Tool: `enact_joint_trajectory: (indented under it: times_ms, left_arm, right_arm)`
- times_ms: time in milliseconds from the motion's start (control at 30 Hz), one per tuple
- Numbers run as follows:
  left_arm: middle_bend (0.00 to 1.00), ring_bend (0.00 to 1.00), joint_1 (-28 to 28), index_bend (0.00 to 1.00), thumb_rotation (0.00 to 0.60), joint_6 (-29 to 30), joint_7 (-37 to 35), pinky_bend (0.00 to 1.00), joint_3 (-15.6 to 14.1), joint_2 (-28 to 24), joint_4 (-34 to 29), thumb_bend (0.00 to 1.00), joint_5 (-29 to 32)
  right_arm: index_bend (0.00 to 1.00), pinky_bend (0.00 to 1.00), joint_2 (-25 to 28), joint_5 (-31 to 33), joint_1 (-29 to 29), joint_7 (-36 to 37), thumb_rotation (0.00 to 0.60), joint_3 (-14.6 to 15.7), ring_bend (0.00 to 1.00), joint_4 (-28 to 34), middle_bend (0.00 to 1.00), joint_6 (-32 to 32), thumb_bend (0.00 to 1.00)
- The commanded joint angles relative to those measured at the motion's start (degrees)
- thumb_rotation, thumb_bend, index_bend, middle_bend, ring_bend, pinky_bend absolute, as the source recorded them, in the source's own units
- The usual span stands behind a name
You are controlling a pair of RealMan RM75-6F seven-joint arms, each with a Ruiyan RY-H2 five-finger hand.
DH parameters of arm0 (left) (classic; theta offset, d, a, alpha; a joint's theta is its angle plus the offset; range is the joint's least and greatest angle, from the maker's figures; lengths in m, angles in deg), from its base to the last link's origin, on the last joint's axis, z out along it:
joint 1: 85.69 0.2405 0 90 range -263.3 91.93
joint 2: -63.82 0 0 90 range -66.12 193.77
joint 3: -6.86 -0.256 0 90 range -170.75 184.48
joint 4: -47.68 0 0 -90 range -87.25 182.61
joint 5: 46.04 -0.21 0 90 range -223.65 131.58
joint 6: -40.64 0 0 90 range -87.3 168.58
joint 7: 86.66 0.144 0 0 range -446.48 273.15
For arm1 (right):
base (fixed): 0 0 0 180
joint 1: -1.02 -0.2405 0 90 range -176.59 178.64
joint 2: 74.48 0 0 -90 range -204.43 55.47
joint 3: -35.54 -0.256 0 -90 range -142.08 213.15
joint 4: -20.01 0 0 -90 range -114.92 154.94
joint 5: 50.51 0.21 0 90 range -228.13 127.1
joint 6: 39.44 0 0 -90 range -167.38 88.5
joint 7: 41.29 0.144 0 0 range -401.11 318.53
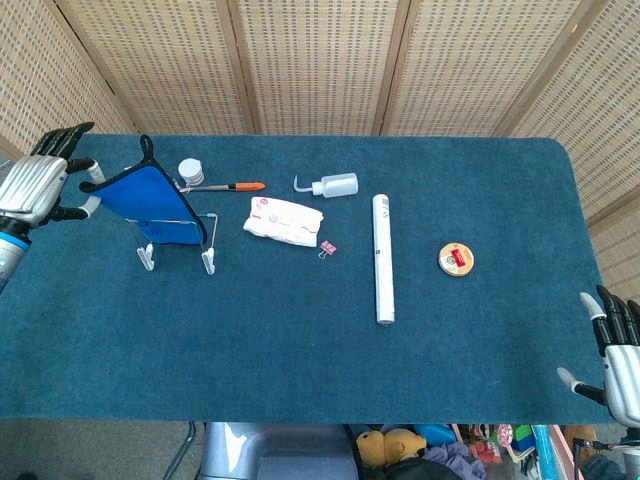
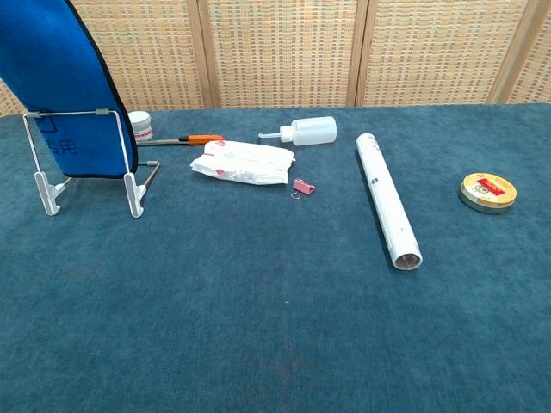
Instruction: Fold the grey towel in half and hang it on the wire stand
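My left hand (image 1: 40, 187) pinches the blue towel (image 1: 150, 200) by its corner, draped behind the wire stand (image 1: 178, 240). I'd lower slowly so it settles evenly over the top bar. Right hand (image 1: 620, 355) idles open.

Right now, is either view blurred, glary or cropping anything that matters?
Head view: sharp, evenly lit, soft shadows; the left hand and right hand sit at the frame edges. Chest view: sharp, no glare; the blue towel runs off the top-left corner, and neither hand shows.
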Motion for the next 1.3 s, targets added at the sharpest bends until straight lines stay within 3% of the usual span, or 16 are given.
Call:
enact_joint_trajectory:
  times_ms: [33,367,867,900,933,1033,1067,1300]
  left_arm:
    - [0.00,0.00,1.70,0.85,0.600,2.31,-1.70,0.00,-1.60,-0.40,-0.06,0.58,-2.43]
    - [0.00,0.00,4.27,0.85,0.600,6.33,-1.45,0.00,-5.33,0.42,1.26,0.58,-7.62]
    - [0.00,0.00,5.99,0.77,0.600,7.81,9.75,0.00,-9.83,7.26,4.70,0.58,-10.38]
    - [0.00,0.00,6.03,0.74,0.600,7.65,10.29,0.00,-10.04,7.64,4.89,0.57,-10.35]
    - [0.00,0.00,6.06,0.64,0.600,7.59,10.72,0.00,-10.15,7.91,5.05,0.57,-10.30]
    - [0.00,0.00,6.25,0.14,0.600,7.69,12.57,0.00,-10.39,9.11,5.88,0.48,-10.04]
    - [0.00,0.00,6.33,0.03,0.600,7.78,12.86,0.00,-10.41,9.41,6.02,0.43,-9.92]
    - [0.00,0.00,7.05,0.00,0.600,10.37,9.80,0.00,-10.77,11.12,7.01,0.21,-10.99]
  right_arm:
    - [0.00,0.00,0.07,-0.34,0.14,-0.05,0.600,0.15,0.00,0.12,0.00,-0.24,0.00]
    - [0.00,0.00,0.13,-1.86,0.71,-0.26,0.600,0.72,0.00,0.38,0.00,-1.31,0.00]
    - [0.00,0.00,0.57,-3.46,1.36,-0.21,0.600,1.45,0.00,0.75,0.00,-2.17,0.00]
    - [0.00,0.00,0.61,-3.44,1.38,-0.19,0.600,1.48,0.00,0.80,0.00,-2.14,0.00]
    - [0.00,0.00,0.65,-3.43,1.40,-0.18,0.600,1.50,0.00,0.82,0.00,-2.10,0.00]
    - [0.00,0.00,0.78,-3.49,1.43,-0.23,0.600,1.60,0.00,0.93,0.00,-2.02,0.00]
    - [0.00,0.00,0.80,-3.52,1.45,-0.22,0.600,1.62,0.00,0.96,0.00,-2.02,0.00]
    - [0.00,0.00,0.95,-3.79,1.61,-0.05,0.600,1.72,0.00,1.03,0.00,-2.23,0.00]
